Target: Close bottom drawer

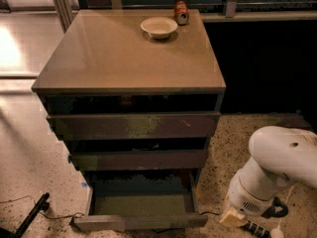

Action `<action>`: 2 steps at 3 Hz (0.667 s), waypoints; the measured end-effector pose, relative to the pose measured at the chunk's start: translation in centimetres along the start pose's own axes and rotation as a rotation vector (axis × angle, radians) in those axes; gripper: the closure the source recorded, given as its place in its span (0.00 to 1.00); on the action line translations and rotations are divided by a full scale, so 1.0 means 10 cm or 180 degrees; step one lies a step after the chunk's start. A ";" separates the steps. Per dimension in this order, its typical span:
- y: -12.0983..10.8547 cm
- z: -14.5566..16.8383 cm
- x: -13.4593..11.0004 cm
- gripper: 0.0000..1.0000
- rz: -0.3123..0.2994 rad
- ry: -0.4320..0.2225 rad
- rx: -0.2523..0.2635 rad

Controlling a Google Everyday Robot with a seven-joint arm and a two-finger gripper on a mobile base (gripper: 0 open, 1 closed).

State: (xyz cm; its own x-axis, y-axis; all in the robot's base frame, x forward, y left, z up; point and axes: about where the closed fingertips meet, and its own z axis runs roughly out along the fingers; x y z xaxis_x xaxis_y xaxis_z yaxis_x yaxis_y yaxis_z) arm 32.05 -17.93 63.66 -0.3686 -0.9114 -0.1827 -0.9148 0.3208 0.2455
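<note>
bottom drawer (pixel 141 221): pulled out | gripper (pixel 253 226): low, right of drawer front | bowl (pixel 159 27), can (pixel 181 12): on cabinet top (pixel 124 63)

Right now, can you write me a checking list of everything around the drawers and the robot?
Surface: the cabinet top is flat and holds two things near its back edge.
Job's things: the bottom drawer is pulled out; nothing seen in its tray.
Clutter: a bowl and a can beside it, both on the cabinet top.
Gripper: the gripper is low, just right of the bottom drawer's front; no contact can be made out.
Cables: a thin cable lies on the floor, left of the bottom drawer.
Surroundings: speckled floor; the white arm is at the lower right.
</note>
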 end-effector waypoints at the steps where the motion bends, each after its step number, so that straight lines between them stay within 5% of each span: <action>1: -0.12 0.27 -0.14 1.00 0.0039 -0.0187 0.0120; 2: -0.36 0.55 -0.36 1.00 0.0114 -0.0433 0.0192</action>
State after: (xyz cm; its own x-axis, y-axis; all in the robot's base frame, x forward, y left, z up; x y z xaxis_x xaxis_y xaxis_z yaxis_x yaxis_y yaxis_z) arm 35.73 -14.43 58.24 -0.4166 -0.8571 -0.3031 -0.9073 0.3712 0.1973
